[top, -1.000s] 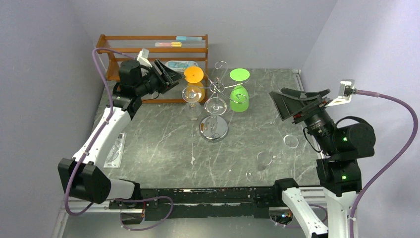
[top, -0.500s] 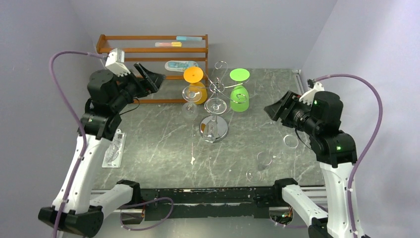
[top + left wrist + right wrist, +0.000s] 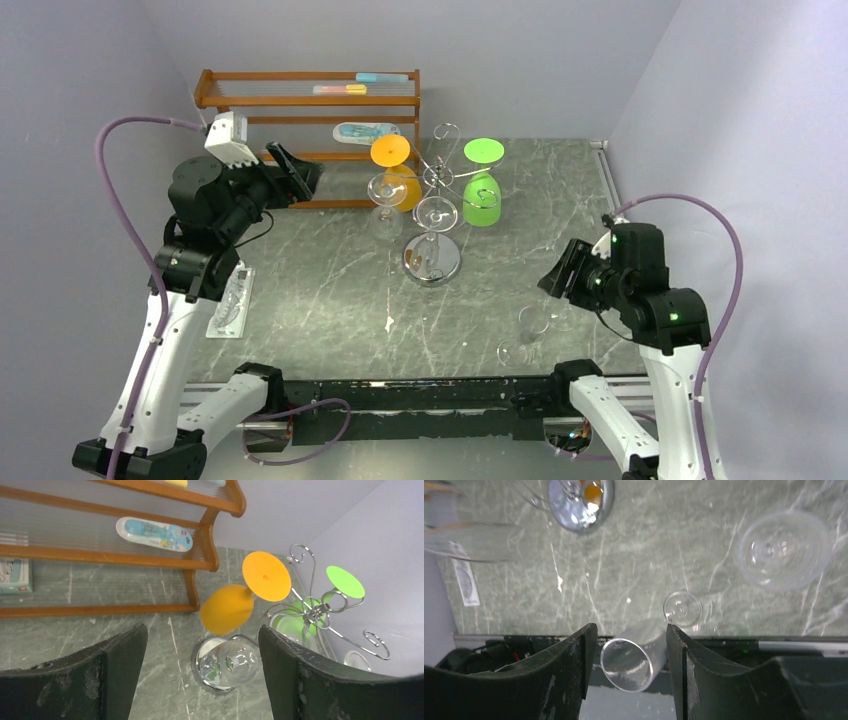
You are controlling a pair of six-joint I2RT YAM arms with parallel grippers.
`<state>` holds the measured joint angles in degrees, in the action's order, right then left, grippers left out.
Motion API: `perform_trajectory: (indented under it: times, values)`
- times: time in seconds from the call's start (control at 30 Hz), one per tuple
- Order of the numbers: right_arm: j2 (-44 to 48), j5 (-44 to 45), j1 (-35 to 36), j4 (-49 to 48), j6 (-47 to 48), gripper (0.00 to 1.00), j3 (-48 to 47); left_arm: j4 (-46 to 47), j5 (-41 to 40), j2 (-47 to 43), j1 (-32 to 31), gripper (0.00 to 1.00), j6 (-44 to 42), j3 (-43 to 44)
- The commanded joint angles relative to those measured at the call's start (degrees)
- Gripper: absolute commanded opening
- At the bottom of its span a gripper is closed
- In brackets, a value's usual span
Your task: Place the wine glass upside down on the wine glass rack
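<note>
The chrome wine glass rack (image 3: pixel 432 258) stands mid-table. Upside down on its arms hang an orange glass (image 3: pixel 392 172), a green glass (image 3: pixel 483 195) and two clear wine glasses (image 3: pixel 383 215). In the left wrist view one clear glass (image 3: pixel 241 660) hangs free in front of the mirror base (image 3: pixel 207 672). My left gripper (image 3: pixel 305 176) is open and empty, drawn back to its left. Another clear wine glass (image 3: pixel 634 657) stands upright near the front edge. My right gripper (image 3: pixel 631 630) is still short of its bowl, open.
A further clear glass (image 3: pixel 781 547) stands on the table right of the one near the front edge. The orange wooden shelf (image 3: pixel 310 100) sits at the back left with small packets on it. A flat clear packet (image 3: pixel 228 305) lies at the left edge. Purple walls close both sides.
My left gripper opened and drew back from a hanging clear glass. My right arm swung down and forward toward the glass near the front edge, its jaws narrowing.
</note>
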<state>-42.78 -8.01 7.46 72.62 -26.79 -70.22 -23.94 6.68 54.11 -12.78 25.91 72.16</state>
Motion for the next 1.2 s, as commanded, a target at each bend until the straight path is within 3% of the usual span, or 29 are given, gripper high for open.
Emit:
perform_trajectory:
  times: [0.0, 0.37, 0.63, 0.73, 0.87, 1.17]
  values:
    - [2.71, -2.65, 0.10, 5.70, -0.44, 0.57, 3.83, 0.88, -0.88, -0.21, 0.47, 0.85, -0.14, -2.14]
    - [6.40, -6.31, 0.15, 7.29, -0.74, 0.54, 7.67, 1.16, -1.92, 1.25, 0.47, 0.85, 0.11, -1.11]
    - [7.76, -4.38, 0.09, 7.20, -2.63, 0.44, 12.20, 0.99, -2.37, 1.25, 0.47, 0.86, -0.07, -1.76]
    - [7.38, -3.04, 0.11, 6.60, -2.42, 0.38, 13.07, 1.02, -2.48, 1.13, 0.47, 0.86, -0.28, -2.10]
    - [6.46, -1.88, 0.10, 5.43, -2.48, 0.21, 12.30, 0.23, -3.29, 1.04, 0.47, 0.86, -0.66, -1.72]
    - [4.23, 2.95, 0.09, -0.07, -2.26, 0.00, 8.80, 0.05, -4.13, 0.09, 0.47, 0.86, -0.18, -0.70]
